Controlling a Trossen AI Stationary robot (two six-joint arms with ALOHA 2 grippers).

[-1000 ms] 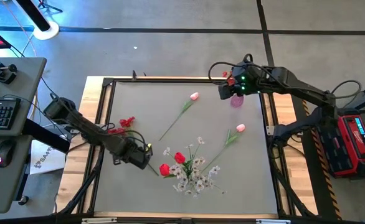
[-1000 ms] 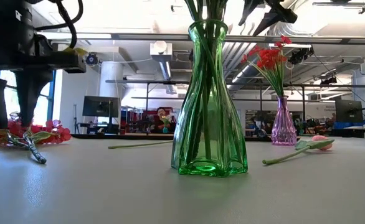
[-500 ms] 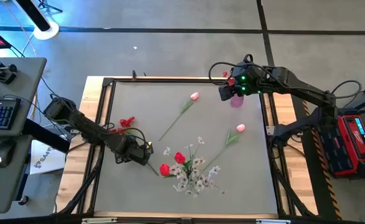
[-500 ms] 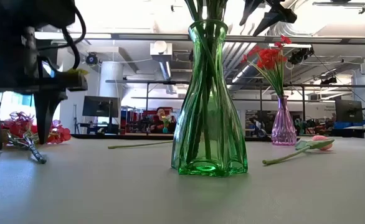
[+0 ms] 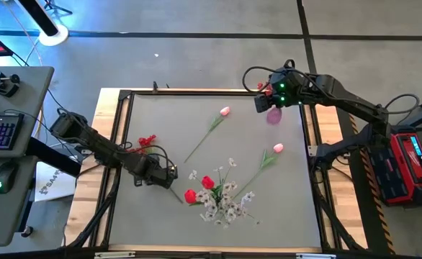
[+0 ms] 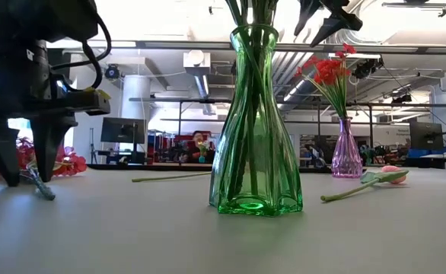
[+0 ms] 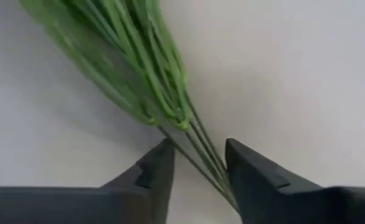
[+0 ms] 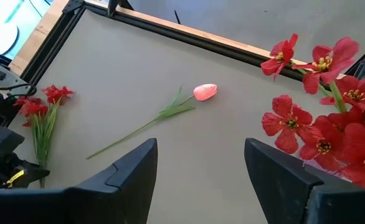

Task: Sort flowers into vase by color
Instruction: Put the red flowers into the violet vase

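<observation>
STEP: left gripper [image 7: 198, 165] low at the high view's left-centre, fingers parted astride the red flower bunch [image 5: 146, 140] stems, not clenched | DO: close on all stems, lift straight | ROOM: tabletop [image 5: 268, 208] frame edge near; green vase [image 6: 254, 122] close by | right gripper [image 8: 198, 165] fingers released above the pink vase [image 6: 346, 150], upper right.

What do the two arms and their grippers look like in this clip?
Both arms are dark, jointed, with black cables. The left gripper has two blunt dark grey fingers and a yellow mark at the wrist. The right gripper has matching fingers; green lights glow on its wrist.
</observation>
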